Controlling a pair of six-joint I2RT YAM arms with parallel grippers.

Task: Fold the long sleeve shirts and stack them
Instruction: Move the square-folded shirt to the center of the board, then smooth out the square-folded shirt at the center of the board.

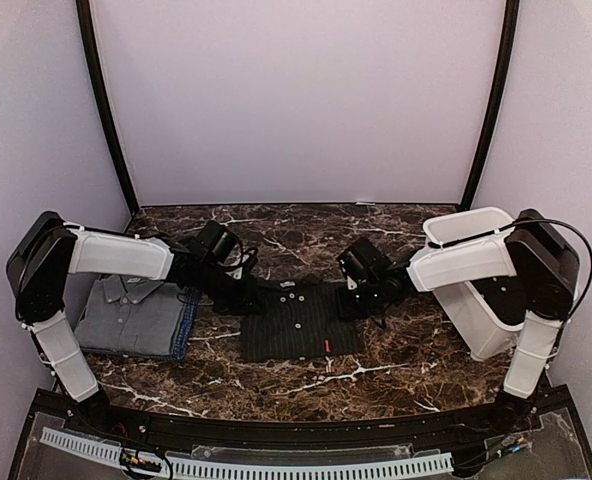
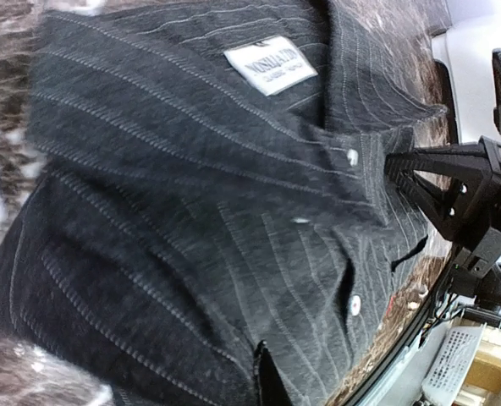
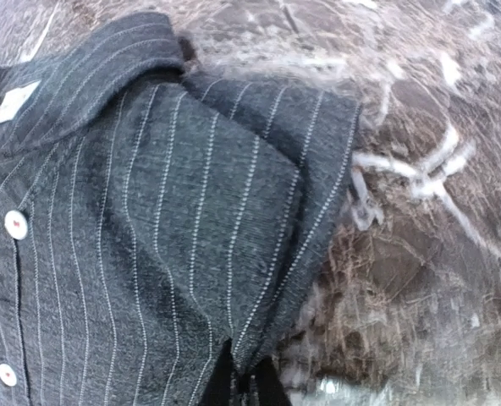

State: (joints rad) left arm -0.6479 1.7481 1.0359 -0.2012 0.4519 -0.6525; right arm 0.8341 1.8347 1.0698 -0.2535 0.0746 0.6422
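A charcoal pinstripe shirt (image 1: 298, 320) lies folded in the middle of the marble table, collar to the far side. My left gripper (image 1: 244, 296) is at its left shoulder and is shut on the cloth there, as the left wrist view (image 2: 269, 374) shows. My right gripper (image 1: 356, 296) is at its right shoulder, pinching the folded edge (image 3: 244, 379). The shirt's white label (image 2: 270, 65) and small pale buttons (image 3: 15, 224) show. A plain grey shirt (image 1: 131, 312) lies folded on a blue shirt (image 1: 186, 330) at the left.
A white plastic tub (image 1: 481, 290) stands at the right, beside the right arm. The dark marble table (image 1: 396, 370) has a black front rail. Purple walls close in the back and sides.
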